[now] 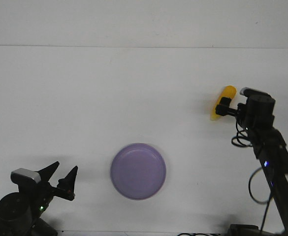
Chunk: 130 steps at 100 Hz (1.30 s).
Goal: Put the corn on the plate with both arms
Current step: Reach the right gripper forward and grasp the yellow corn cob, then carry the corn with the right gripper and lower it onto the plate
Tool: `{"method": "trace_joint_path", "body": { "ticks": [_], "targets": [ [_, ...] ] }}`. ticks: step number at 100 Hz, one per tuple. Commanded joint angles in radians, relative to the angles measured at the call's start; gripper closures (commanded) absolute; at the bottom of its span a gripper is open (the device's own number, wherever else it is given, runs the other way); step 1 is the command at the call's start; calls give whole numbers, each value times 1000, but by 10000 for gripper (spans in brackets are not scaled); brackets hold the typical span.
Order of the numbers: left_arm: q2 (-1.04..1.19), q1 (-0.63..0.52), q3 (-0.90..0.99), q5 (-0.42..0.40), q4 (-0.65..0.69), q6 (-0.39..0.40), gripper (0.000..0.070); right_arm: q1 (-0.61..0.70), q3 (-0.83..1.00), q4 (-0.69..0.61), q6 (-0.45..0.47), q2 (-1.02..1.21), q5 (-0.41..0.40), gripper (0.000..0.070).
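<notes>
The yellow-orange corn (222, 102) is at the right side of the white table, tilted, with its lower tip paler. My right gripper (224, 106) is open over the corn near its middle; the black arm runs down to the lower right corner. I cannot tell whether the corn is lifted or still touches the table. The lavender plate (138, 171) lies flat and bare near the front centre, well to the left of the corn. My left gripper (66, 177) is open and empty at the lower left, its pointed fingers aimed toward the plate.
The table's (84, 98) far edge meets a pale wall at the back. Black cables hang from the right arm (276, 162) near the front right corner.
</notes>
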Motion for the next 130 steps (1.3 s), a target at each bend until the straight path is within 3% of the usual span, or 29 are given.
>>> {"method": "trace_joint_path", "body": {
  "ticks": [1, 22, 42, 50, 67, 79, 102, 130],
  "targets": [
    [3, -5, 3, -3, 9, 12, 241, -10, 109, -32, 5, 172, 1, 109],
    [3, -6, 3, -3, 8, 12, 241, -23, 393, -156, 26, 517, 2, 109],
    [3, -5, 3, -3, 8, 12, 241, -22, 510, -197, 50, 667, 18, 125],
    [3, -5, 3, -3, 8, 12, 241, -22, 512, -191, 53, 682, 27, 191],
    [4, -5, 3, -3, 8, 12, 241, -22, 512, -193, 48, 683, 34, 432],
    [3, -5, 3, -3, 8, 12, 241, -24, 512, -206, 52, 683, 34, 521],
    [3, -6, 3, -3, 8, 12, 241, -26, 512, -252, 6, 605, -2, 522],
    [3, -6, 3, -3, 8, 13, 240, 45, 509, -349, -116, 277, -63, 522]
  ]
}}
